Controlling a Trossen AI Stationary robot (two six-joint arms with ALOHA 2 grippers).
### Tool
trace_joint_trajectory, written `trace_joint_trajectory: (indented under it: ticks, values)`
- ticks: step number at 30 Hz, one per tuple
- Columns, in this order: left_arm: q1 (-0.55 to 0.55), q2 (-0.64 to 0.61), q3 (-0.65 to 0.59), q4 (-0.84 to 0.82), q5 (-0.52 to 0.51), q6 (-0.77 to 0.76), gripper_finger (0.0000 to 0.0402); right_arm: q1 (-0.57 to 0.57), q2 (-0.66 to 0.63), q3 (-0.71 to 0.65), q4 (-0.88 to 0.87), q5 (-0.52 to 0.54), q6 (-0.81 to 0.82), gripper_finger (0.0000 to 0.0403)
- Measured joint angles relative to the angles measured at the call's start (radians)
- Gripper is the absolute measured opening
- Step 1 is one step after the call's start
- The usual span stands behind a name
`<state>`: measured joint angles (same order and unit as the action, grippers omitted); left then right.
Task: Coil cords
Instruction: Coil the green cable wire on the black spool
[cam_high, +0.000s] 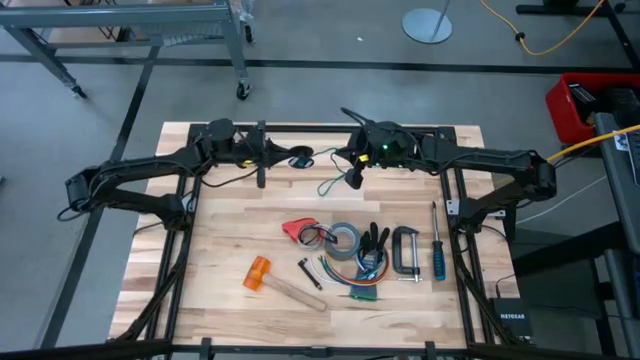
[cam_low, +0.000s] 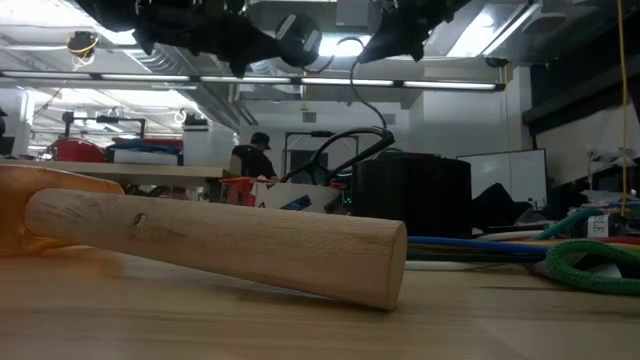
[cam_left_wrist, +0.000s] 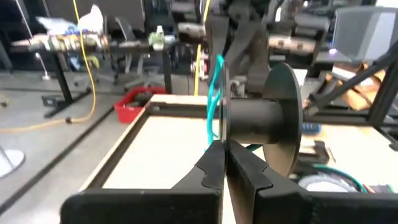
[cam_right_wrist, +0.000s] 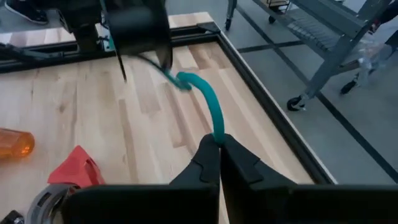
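A black spool (cam_left_wrist: 261, 115) with two round flanges is held up above the far middle of the table by my left gripper (cam_high: 290, 157), which is shut on it. A thin teal-green cord (cam_right_wrist: 205, 99) runs from the spool (cam_right_wrist: 140, 31) in an arch to my right gripper (cam_high: 352, 178), which is shut on the cord just right of the spool. In the low view the spool (cam_low: 300, 40) and the cord (cam_low: 352, 85) hang high above the table. A loop of the cord (cam_high: 328, 186) shows below the grippers. My left gripper pinches the rim of the spool's nearer flange (cam_left_wrist: 225, 127) between its two fingers, coming level from the table's left. The spool is lifted clear, its hub lying level and pointing away from the fingers. My right gripper pinches the teal-green cord (cam_right_wrist: 218, 129) between its two fingers. The cord rises from the fingers and bends over to the spool in a loose arch, clear of the table.
On the near half of the table lie a hammer (cam_high: 275, 282) with an orange head, a red piece (cam_high: 298, 230), a tape roll (cam_high: 345, 240), pliers (cam_high: 373, 245), a C-clamp (cam_high: 405, 250), a screwdriver (cam_high: 437, 250) and a bundle of multi-coloured wires (cam_high: 360, 282). The wood under the grippers is bare.
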<state>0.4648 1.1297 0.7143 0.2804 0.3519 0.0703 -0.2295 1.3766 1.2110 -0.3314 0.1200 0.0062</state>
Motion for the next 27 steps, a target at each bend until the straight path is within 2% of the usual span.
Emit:
trace_joint_trajectory:
  ticks: [6, 13, 27]
  values:
    - [0.000, 0.000, 0.000, -0.062, -0.025, 0.001, 0.0000, 0.000, 0.000, 0.000, 0.063, -0.094, 0.028, 0.0000]
    - [0.000, 0.021, 0.000, -0.087, -0.052, -0.002, 0.0000, 0.000, 0.000, 0.000, 0.111, -0.139, 0.123, 0.0000]
    - [-0.019, 0.121, 0.000, -0.017, -0.134, 0.010, 0.0000, 0.000, 0.062, 0.000, 0.187, -0.253, 0.259, 0.0000]
